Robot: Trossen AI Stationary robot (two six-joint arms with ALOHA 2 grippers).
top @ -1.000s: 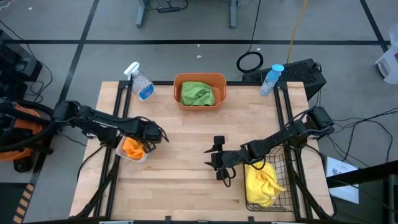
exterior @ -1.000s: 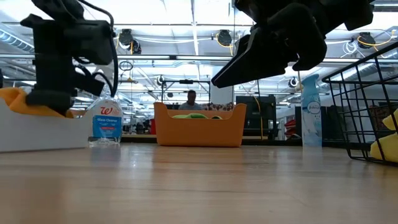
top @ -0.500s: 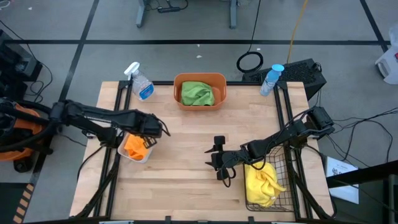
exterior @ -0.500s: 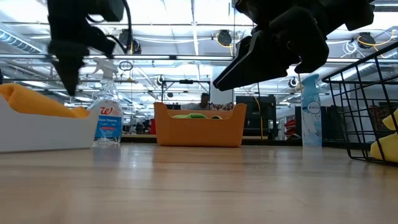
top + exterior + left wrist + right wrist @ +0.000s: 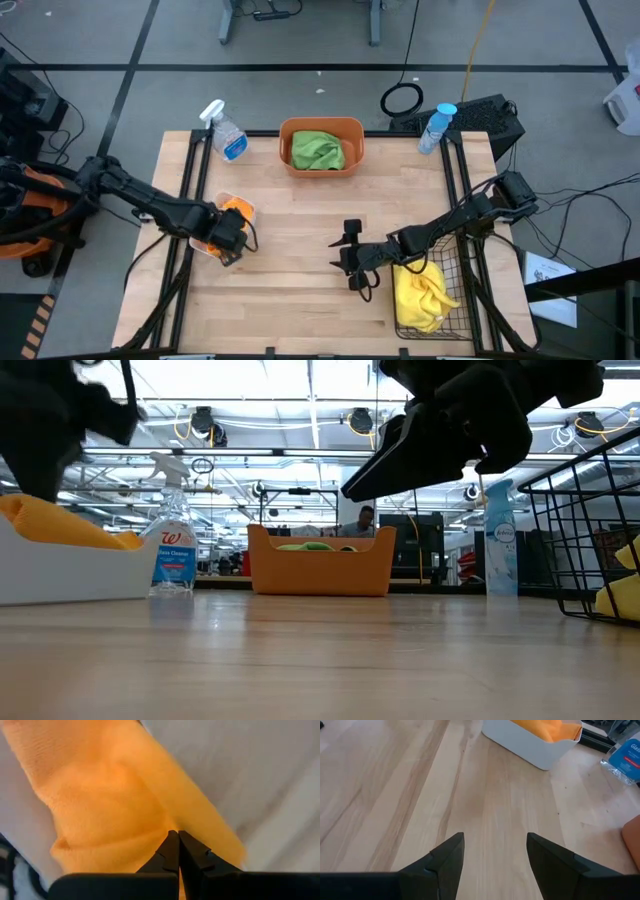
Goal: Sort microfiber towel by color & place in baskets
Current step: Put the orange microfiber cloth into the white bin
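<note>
An orange towel (image 5: 100,795) lies in the white bin (image 5: 525,742) at the table's left side. My left gripper (image 5: 177,837) is shut, with its tips down at this towel, over the bin's near part (image 5: 230,240). A green towel (image 5: 318,150) fills the orange tub (image 5: 320,122) at the far middle. A yellow towel (image 5: 422,290) sits in the black wire basket (image 5: 460,262) at the near right. My right gripper (image 5: 350,262) hovers open above bare wood at mid-table, left of the wire basket, holding nothing. My left gripper meets the orange towel's top surface (image 5: 150,827) with its shut fingertips, coming from above and pointing down. The towel lies bunched in the white bin, with a crease running out from the tips. Whether any cloth is caught between the fingers, I cannot tell.
A clear spray bottle (image 5: 225,130) stands at the far left, a blue one (image 5: 437,125) at the far right corner. Bare wood (image 5: 290,290) stretches between the bin and the wire basket. A person shows far behind the tub (image 5: 365,520).
My left gripper rose off the white bin, then swung toward the table's near edge and tipped to point down over the bin's near part. The orange towel now lies spread along the bin's top. The right arm kept still.
</note>
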